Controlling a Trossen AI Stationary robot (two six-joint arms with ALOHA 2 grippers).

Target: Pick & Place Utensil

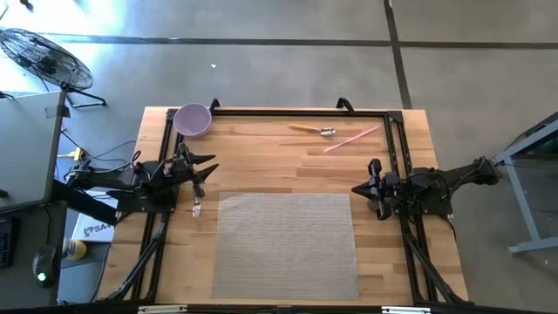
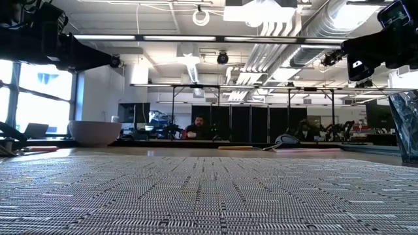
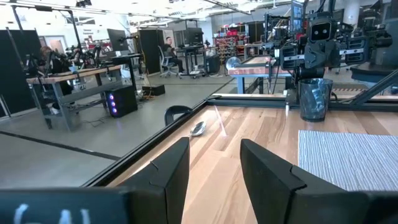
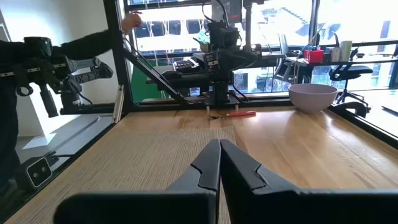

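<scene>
Plainly, the spoon (image 1: pixel 315 131) lies near the worktop's far edge, handle along that edge, beside a pink stick (image 1: pixel 351 139). The right claw (image 1: pixel 359 189), fingers together, sits nearer it than the left claw (image 1: pixel 207 167), fingers apart.

The woven placemat (image 1: pixel 286 244) lies at the table's (image 1: pixel 261 157) middle. The left gripper (image 1: pixel 202 170) hovers just off the mat's left corner, the right gripper (image 1: pixel 364 188) at its right edge. Beyond the mat lie a purple bowl (image 1: pixel 193 119), a wooden-handled spoon (image 1: pixel 313 130) and a pink stick (image 1: pixel 352 139) (spoon and stick nearly touching).
</scene>
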